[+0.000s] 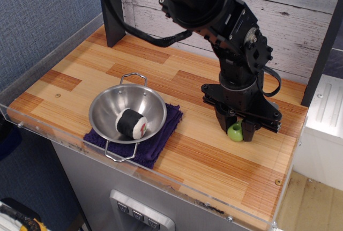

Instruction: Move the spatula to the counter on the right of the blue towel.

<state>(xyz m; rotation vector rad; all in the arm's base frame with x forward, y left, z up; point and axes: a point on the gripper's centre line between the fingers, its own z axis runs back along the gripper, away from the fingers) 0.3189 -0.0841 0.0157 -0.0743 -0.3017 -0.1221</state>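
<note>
— Wooden counter (214, 161) holds what?
— One blue towel (161, 134), one bowl (110, 113), one roll (131, 123); its label is unreadable.
— Spatula (235, 132)?
— One, clamped in the pincer (236, 129), low, right of the towel.

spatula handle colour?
Lime green: the spatula handle shows between the claw fingers, over the counter. Only one view, observation.image.

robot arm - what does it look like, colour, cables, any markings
The arm is all matte black, built of rounded, bulky joint housings. A pale round disc sits on the wrist joint. A black cable loops from the upper links. The gripper has two short black blocky fingers under a flat black bar. No readable markings.
</note>
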